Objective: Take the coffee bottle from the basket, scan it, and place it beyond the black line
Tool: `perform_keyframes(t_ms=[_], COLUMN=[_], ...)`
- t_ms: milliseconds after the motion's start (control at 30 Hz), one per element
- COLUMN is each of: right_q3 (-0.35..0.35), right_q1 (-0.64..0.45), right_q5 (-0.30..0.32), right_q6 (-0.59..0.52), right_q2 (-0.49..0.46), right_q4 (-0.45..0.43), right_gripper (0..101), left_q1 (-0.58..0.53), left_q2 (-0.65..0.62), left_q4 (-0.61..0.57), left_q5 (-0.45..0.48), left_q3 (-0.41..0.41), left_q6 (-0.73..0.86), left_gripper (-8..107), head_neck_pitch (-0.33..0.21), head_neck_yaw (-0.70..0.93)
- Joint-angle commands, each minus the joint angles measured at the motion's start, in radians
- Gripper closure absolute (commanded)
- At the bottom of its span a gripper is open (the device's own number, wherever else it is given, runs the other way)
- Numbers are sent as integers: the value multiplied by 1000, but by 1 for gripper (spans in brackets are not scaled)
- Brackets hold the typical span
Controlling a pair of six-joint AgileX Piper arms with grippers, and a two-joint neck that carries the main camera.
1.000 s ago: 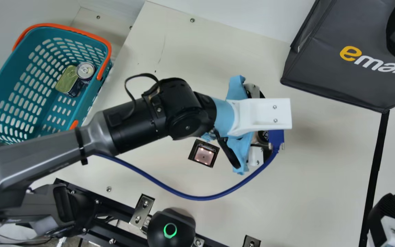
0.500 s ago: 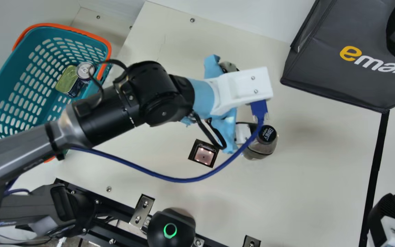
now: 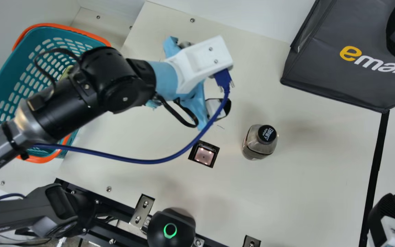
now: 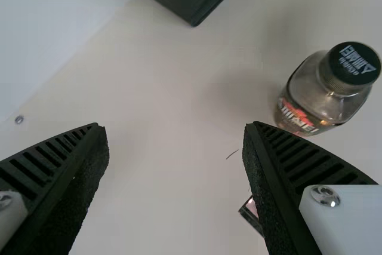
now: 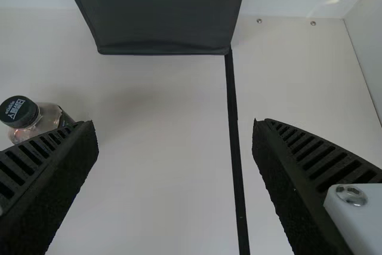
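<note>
Standing: coffee bottle (image 3: 256, 146), upright on the desk (image 3: 303, 192), near three o'clock from the scanner (image 3: 204, 155) (its window glowing) in the main view.
Black line (image 3: 376, 164): at three o'clock, the coffee bottle short of it.
Left gripper (image 3: 226, 109): toward eleven o'clock from the coffee bottle, fingers spread wide, holding nothing.
Right gripper (image 3: 389, 219): toward four o'clock, fingers wide apart, empty.

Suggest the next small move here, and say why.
Probably bring the open right gripper toward the coffee bottle: the bottle stands ungripped between the scanner and the black line, not yet beyond it, and that gripper is near the line.
</note>
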Motion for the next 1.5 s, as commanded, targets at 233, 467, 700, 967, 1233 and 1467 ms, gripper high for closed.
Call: perform_keyframes(t_ms=[233, 467, 700, 967, 1233, 1467], right_q3=[0, 0, 0, 0, 0, 0], right_q1=[0, 0, 0, 0, 0, 0], right_q5=[0, 0, 0, 0, 0, 0], right_q6=[0, 0, 0, 0, 0, 0], right_q2=[0, 0, 0, 0, 0, 0], right_q4=[0, 0, 0, 0, 0, 0], right_gripper=[10, 10, 10, 10, 10, 10], left_q1=[110, 177, 216, 244, 275, 321], left_q2=[-89, -155, -224, -288, -333, -372], left_q4=[-9, 1, 30, 77, 131, 176], left_q5=[10, -12, -14, -10, -5, -2], left_q3=[49, 86, 145, 209, 266, 317], left_q6=[6, -10, -18, -40, -105, -170], left_gripper=[9, 9, 9, 9, 9, 9], head_neck_pitch=[-26, -26, -26, -26, -26, -26], head_neck_yaw=[2, 2, 2, -68, -254, -347])
